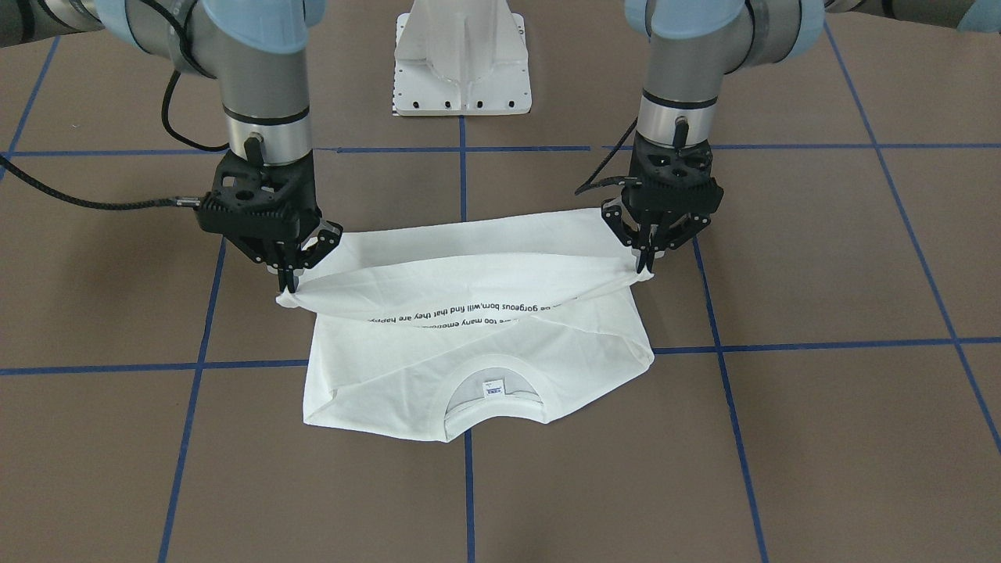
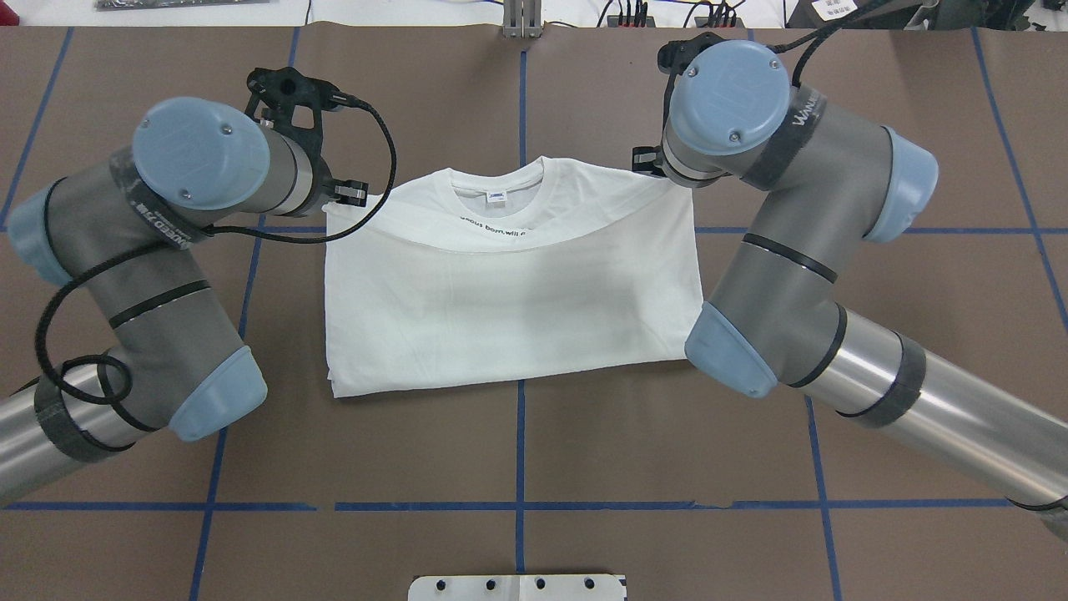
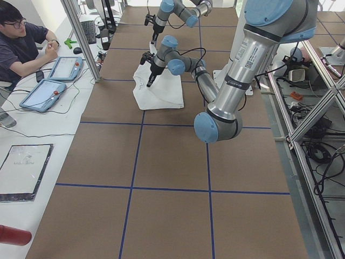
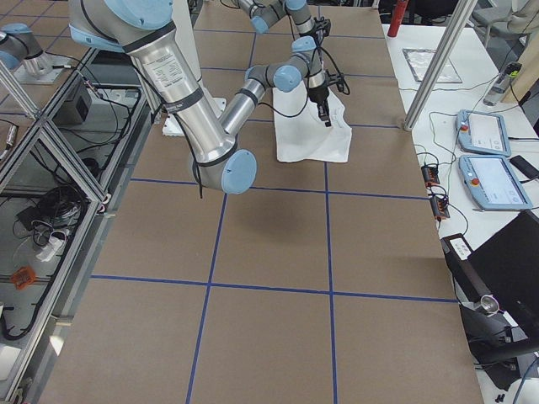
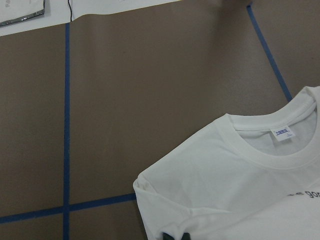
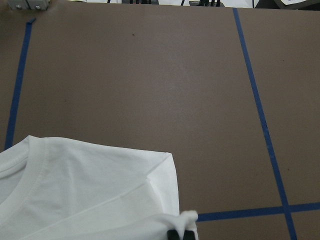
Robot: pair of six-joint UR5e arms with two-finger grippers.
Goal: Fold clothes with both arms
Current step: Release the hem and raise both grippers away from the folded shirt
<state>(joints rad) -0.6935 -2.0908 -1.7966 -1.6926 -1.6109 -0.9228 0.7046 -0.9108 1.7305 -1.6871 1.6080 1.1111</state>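
Holding a raised edge, we have both sets of jaws clenched on the white T-shirt (image 1: 477, 367), which lies mid-frame in the front-facing view. We judge the thin pinches could slip if the stretched edge pulls taut, and uneven travel would land the fold skewed across the collar (image 1: 494, 412). The right gripper (image 1: 288, 283), centre-left, grips one corner of that edge. The left gripper (image 1: 647, 264), centre-right, grips the other, with cloth sagging between them.
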